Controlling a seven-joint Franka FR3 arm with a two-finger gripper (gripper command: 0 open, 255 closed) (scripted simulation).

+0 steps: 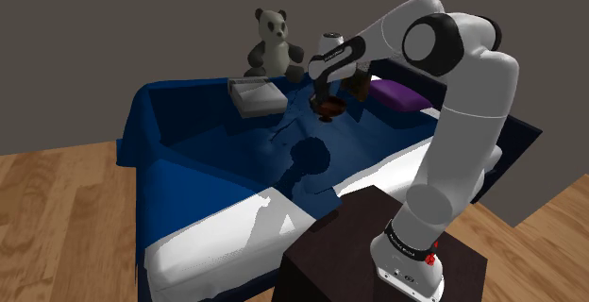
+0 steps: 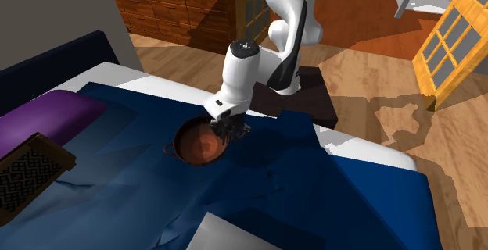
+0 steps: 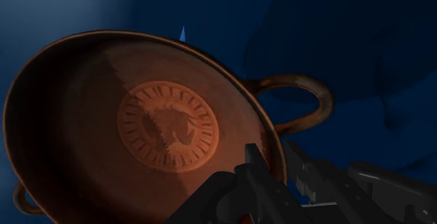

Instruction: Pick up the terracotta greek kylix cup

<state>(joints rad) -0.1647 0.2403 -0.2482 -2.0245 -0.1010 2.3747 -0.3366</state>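
A big bed (image 1: pixel 189 149) with a dark blue blanket stands on a wooden floor (image 1: pixel 57 215), with a grey wall behind it.

Going from left to right in the shoulder view, a flat grey box (image 1: pixel 255 96) comes first. It lies near the bed's far edge. Just past it sits a toy panda (image 1: pixel 275 43), right at that far edge.

Next comes the red-brown cup (image 1: pixel 328 108). It is a wide, shallow bowl with a loop handle on each side and a round picture in its middle. It is up over the middle of the bed, nearer the far edge than the near one, and well apart from the box.

The claw (image 1: pixel 323 92) is right on top of the cup. In the wrist view its two black fingers (image 3: pixel 253 165) are close together, one inside the bowl and one outside, with the rim pinched between them next to one handle. So the claw looks clamped on the cup's rim.

Last, a purple pillow (image 1: pixel 400 93) lies toward the bed's right edge.

The step now seems to be the lift, and it looks done. The cup looks tipped, and it is off the blanket. Next it needs only a steady hold up in the air. The grip is only on a thin rim, so the bowl could swing or slip.
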